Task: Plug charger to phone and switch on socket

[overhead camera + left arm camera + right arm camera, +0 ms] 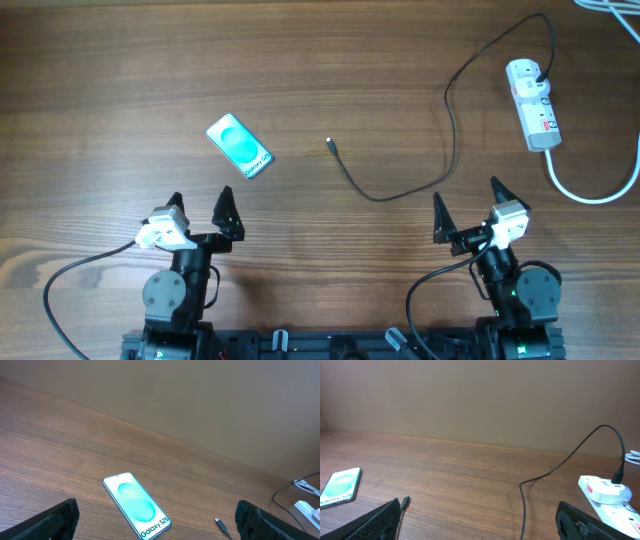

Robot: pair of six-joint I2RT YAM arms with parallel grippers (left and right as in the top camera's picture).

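The worktop (110, 70) is brown wood-grain laminate with long streaks running along its length; in the wrist views it meets a plain, matte beige wall (470, 395). The phone (239, 146) lies flat and skewed left of centre, a slim dark-edged rectangle with rounded corners and a glossy pale screen showing two teal circles. The charger (446, 93), a thin black cable, loops loosely across the right half, its small dark tip resting bare on the wood, well apart from the phone. The socket (532, 108), a white plastic strip with red markings, sits far right with a black plug in it and a thick white cord (590, 196) trailing off. The left tool (201, 200) and right tool (466, 192), black tapered fingers, stand spread wide, holding nothing.
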